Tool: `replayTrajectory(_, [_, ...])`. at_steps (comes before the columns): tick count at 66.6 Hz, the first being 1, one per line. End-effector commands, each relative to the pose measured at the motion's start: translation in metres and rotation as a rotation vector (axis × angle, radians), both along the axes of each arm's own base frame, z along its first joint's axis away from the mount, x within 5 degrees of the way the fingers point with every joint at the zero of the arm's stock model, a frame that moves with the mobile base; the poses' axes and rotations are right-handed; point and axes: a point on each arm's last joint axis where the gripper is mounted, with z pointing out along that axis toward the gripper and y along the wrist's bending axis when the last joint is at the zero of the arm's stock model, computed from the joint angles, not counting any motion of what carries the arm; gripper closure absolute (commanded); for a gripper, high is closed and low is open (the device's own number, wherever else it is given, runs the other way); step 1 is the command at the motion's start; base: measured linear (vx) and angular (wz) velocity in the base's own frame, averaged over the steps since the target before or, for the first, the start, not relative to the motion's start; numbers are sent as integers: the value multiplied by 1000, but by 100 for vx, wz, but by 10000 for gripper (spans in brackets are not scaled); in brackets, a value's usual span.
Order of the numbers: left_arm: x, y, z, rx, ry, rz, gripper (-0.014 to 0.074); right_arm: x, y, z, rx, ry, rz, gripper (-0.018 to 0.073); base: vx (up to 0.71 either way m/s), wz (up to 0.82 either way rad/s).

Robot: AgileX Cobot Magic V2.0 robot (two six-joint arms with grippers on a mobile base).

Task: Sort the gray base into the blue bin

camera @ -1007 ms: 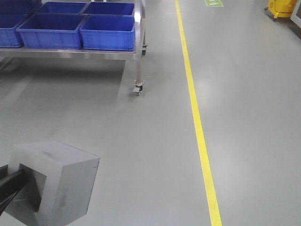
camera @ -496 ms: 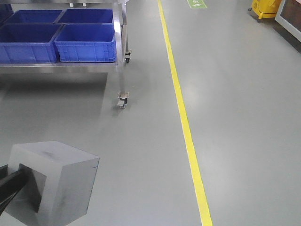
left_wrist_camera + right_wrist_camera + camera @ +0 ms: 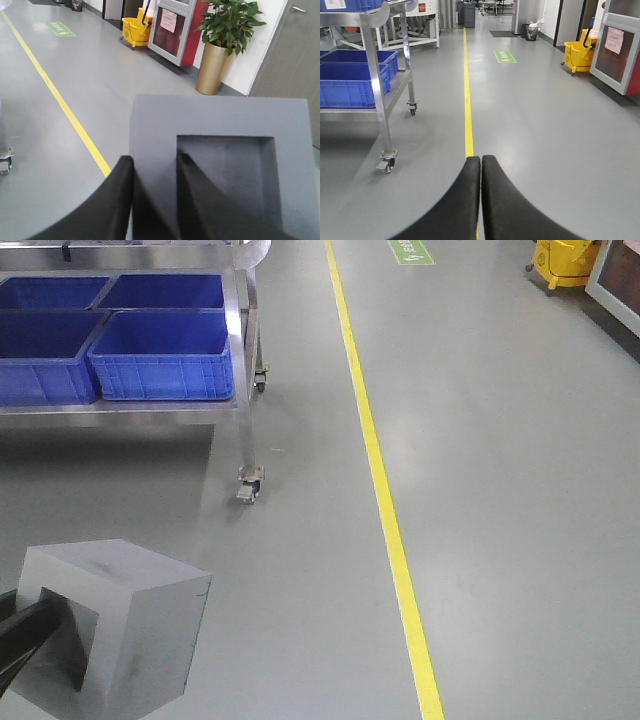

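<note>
Our left gripper (image 3: 152,164) pinches the gray base (image 3: 110,630); our right gripper (image 3: 481,167) is pressed together. The blue bin (image 3: 160,370) has drawn nearer.

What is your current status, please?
Left pincer shut on gray base, finger in recess. Right pincer shut, empty. Blue bins on wheeled cart ahead-left; bare floor between.

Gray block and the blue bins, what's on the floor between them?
In the front view, just bare floor lies between the gray base and the nearest blue bin, up to the metal cart holding it. Its wheel stands off to one side.
</note>
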Motion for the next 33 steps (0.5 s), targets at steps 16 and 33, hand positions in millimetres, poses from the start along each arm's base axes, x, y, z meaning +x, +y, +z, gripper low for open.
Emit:
replayTrajectory(16, [0, -2, 19, -79, -105, -22, 603, 0, 0, 6, -18, -82, -3, 564, 45, 1])
replayTrajectory(33, [0, -2, 19, -79, -105, -22, 603, 0, 0, 6, -18, -82, -3, 564, 45, 8])
